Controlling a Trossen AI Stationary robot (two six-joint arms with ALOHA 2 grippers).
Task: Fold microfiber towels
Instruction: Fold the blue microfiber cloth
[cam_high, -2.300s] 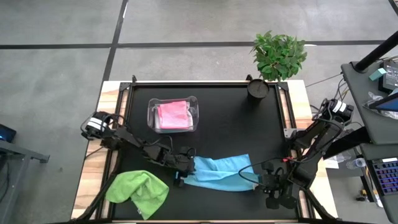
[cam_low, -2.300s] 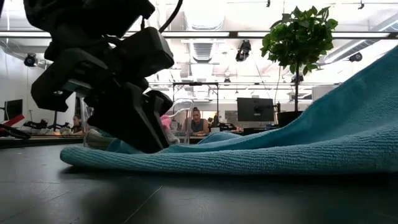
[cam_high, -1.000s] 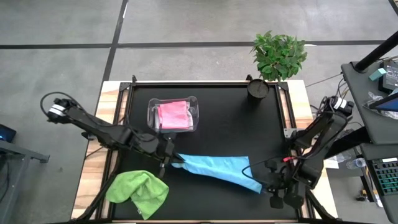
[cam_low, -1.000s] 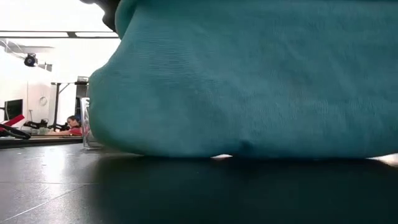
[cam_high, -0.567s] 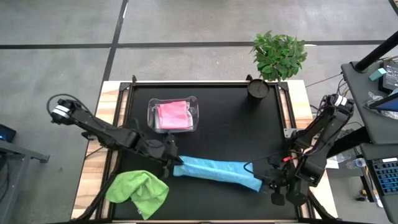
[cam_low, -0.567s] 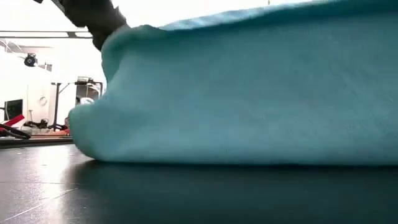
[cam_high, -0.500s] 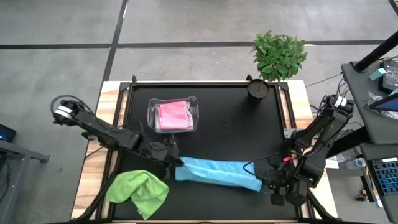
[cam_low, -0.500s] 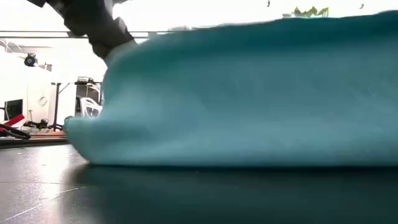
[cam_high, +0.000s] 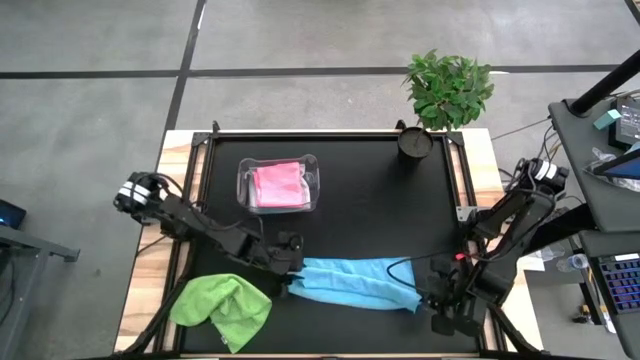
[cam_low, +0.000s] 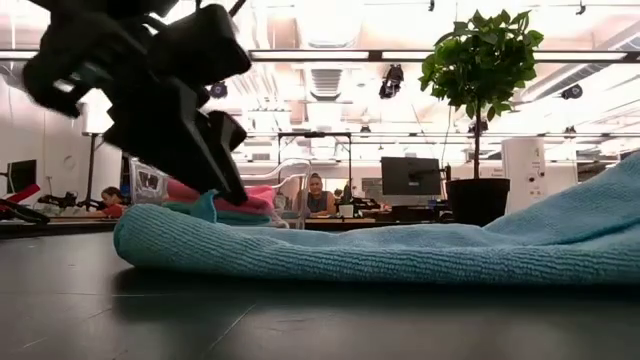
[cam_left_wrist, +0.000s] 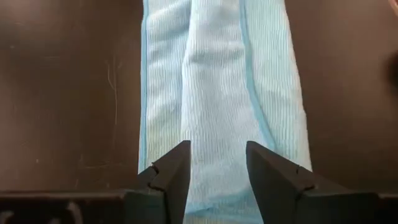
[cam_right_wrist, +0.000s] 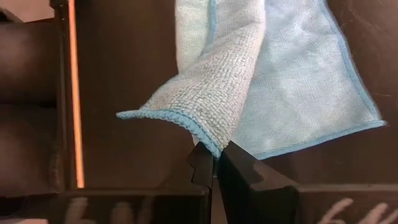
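A light blue towel (cam_high: 350, 282) lies folded lengthwise into a long strip near the table's front edge. My left gripper (cam_high: 291, 277) stands open over its left end (cam_left_wrist: 217, 186), one finger on either side of the top fold. My right gripper (cam_high: 432, 300) is shut on the towel's right end. In the low view the strip (cam_low: 400, 255) lies flat on the black table top and rises at the picture's right. A lime green towel (cam_high: 222, 305) lies crumpled at the front left. A pink towel (cam_high: 278, 183) sits in the clear tub. My left gripper (cam_left_wrist: 217, 149) is open above the towel's left end; I cannot tell whether its fingers touch the cloth. My right gripper (cam_right_wrist: 216, 152) pinches a hemmed corner fold (cam_right_wrist: 202, 140) of the towel's right end between its two fingers, slanting down from the table's right. That end is lifted a little; the other parts of the towel lie on the table.
The clear tub (cam_high: 312, 185) stands at the back left of the mat. A potted plant (cam_high: 415, 143) stands at the back right corner. Metal rails (cam_high: 190, 200) frame the table. Bare black mat lies between tub and towel. People sit in the room beyond (cam_low: 318, 195).
My left gripper has sunk and gone toward the table's near edge. The blue towel hung between both grippers above the table; it has come down, and its left end and middle now lie flat. Its right end stays in my right gripper.
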